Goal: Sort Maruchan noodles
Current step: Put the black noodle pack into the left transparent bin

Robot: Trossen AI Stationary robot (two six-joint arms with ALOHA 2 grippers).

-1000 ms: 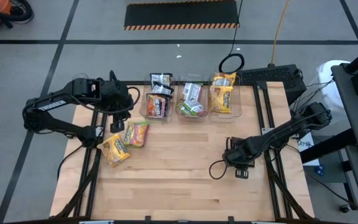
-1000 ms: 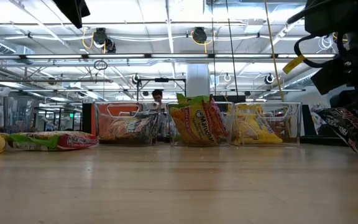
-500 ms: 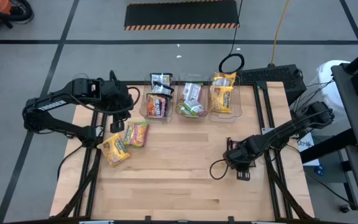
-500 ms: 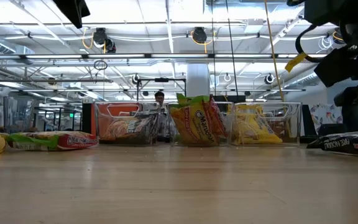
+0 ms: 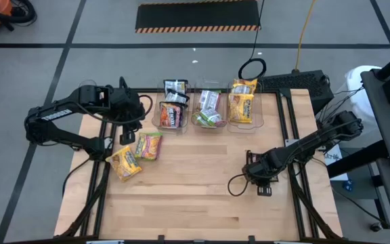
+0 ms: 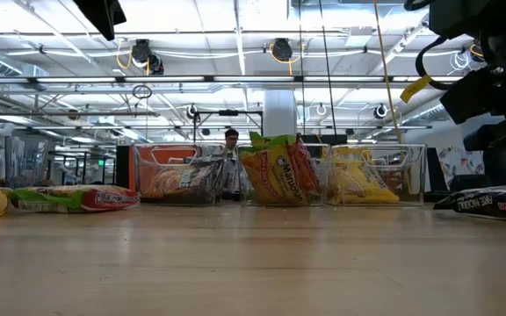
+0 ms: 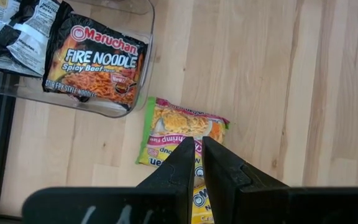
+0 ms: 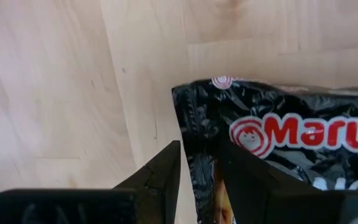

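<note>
A black Maruchan noodles packet (image 8: 278,143) lies flat on the table at the right (image 6: 490,204). My right gripper (image 8: 199,146) points down over its edge, open, one finger on either side of that edge. My left gripper (image 7: 199,146) hangs shut and empty high above a green-edged packet (image 5: 149,144), which lies next to a yellow one (image 5: 124,163). Three clear bins (image 5: 173,112) along the far edge hold sorted packets: a black Fire Noodle packet (image 7: 95,62), green-edged ones (image 5: 208,110) and yellow ones (image 5: 242,103). My right gripper stands over the black packet's edge (image 8: 188,124) from above, the edge showing in the gap between the fingers. Whether either finger touches the packet I cannot tell. The packet lies flat on the table.
Bare wood fills the table's middle and near half (image 5: 195,196). A black cable loops (image 5: 235,184) beside the right gripper. Metal frame rails run along both table sides (image 5: 296,156).
The black packet stood tilted beside my right gripper, one end raised. That end has dropped and the packet now lies flat on the table. My right gripper has tipped slightly without shifting place.
</note>
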